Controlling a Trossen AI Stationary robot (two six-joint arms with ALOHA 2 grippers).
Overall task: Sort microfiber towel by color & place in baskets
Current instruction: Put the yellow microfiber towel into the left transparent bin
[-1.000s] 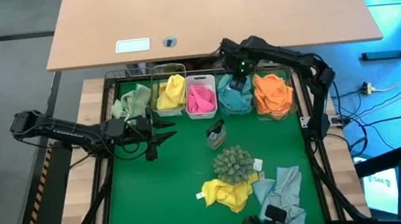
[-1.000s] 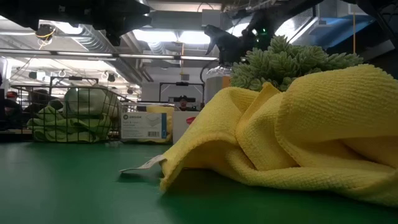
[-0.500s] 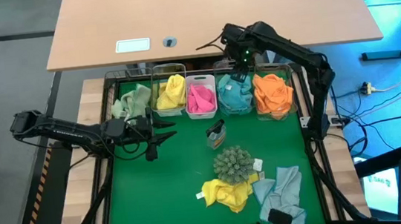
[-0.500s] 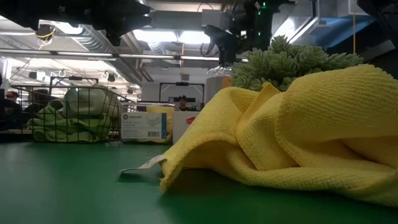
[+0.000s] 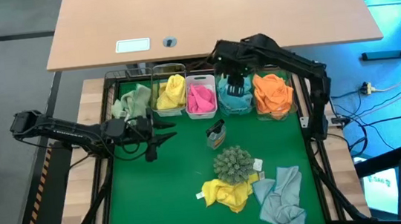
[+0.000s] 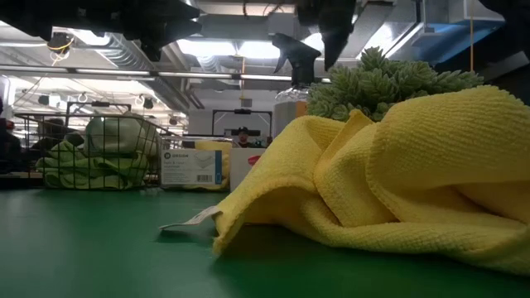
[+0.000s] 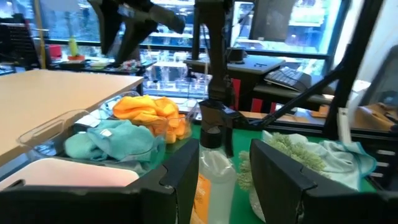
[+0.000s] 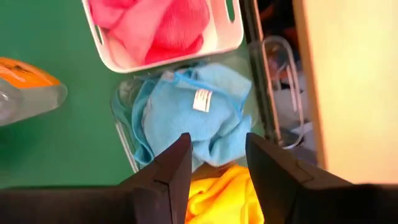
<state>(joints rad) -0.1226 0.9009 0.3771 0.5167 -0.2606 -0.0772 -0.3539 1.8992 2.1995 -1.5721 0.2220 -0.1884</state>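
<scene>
Green matting covers my desk [image 5: 184, 166], and along its far edge the five baskets [image 5: 200, 95] sit in a row holding green, yellow, pink, blue and orange towels. My right hand [image 5: 232, 75], which a second ago reached down into the blue basket [image 8: 186, 127], has lifted and now hovers over it with fingers apart and empty, so I judge that towel delivered; my left hand [image 5: 160, 137] waits open at the left. One yellow towel [image 5: 228, 193] and one blue-grey towel [image 5: 282, 194] lie crumpled near the front, unsorted.
</scene>
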